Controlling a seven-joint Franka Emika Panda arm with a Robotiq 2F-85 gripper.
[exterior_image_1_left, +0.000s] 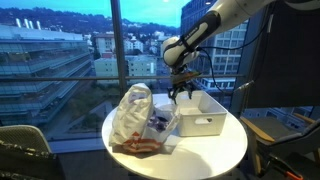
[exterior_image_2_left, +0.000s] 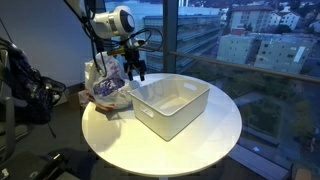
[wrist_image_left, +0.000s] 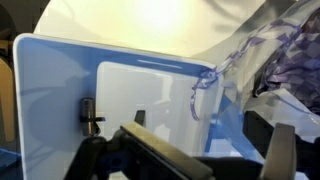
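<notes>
Remote op note. Robotiq gripper (exterior_image_1_left: 182, 93) hangs over the round white table (exterior_image_2_left: 200, 148), above the spot where the white rectangular plastic bin (exterior_image_2_left: 176, 118) meets the crinkled clear plastic bag (exterior_image_1_left: 135, 112) w/ purple-and-white and reddish-brown stuff inside.

Jaws are spread wide w/ nothing btwn them. Both exterior views show the two fingers apart and clear of everything. In the wrist view they flank the bin, its rim and the bag's draped edge.

Positions: the bin sits on the window-side half of the table, short of the edge. The bag sits right against the bin's long side, prob. touching, and fills the space toward the opposite table edge.

Key relation: the bin lies directly below the jaws. Its long axis runs alongside the bag, off toward the window. Fingertips look a bit above the rim, and I see no contact. The bag is just beside the jaws on one side, its top rising to abt fingertip height.

In the wrist view the bin interior fills most of the frame. The bag crowds the right side, w/ a fold draped over the rim. There's a small dark item (wrist_image_left: 89, 115) on the bin's inner face, too small to ID.
</notes>
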